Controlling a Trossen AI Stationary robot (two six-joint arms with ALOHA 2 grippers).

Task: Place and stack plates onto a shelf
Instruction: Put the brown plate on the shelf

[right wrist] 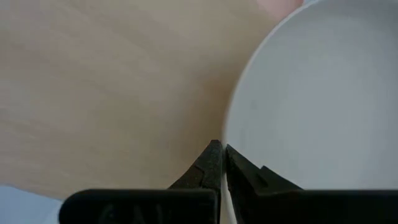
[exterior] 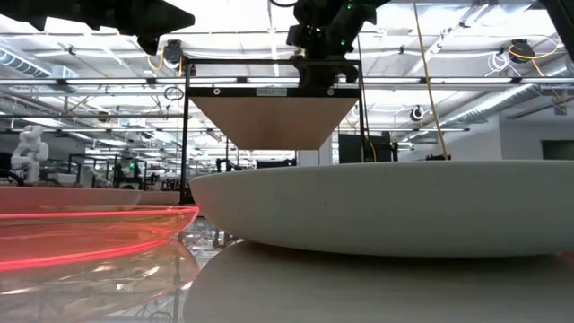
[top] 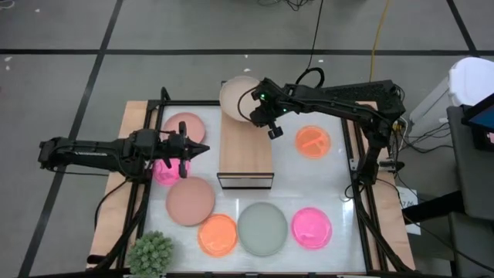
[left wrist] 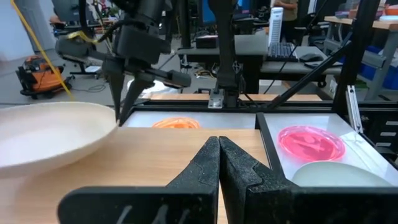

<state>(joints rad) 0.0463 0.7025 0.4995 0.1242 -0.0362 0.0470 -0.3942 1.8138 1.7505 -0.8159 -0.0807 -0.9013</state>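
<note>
The right gripper (right wrist: 219, 163) is clamped on the rim of a beige plate (top: 236, 98), which sits at the far end of the shelf (top: 245, 150), overhanging its edge. Both wrist views show the rim pinched between the fingers; the left wrist view shows the plate lying on the wood board. The right arm reaches in from the table's right side. The left gripper (top: 202, 148), closed and empty, hovers just left of the shelf, arm outstretched level.
</note>
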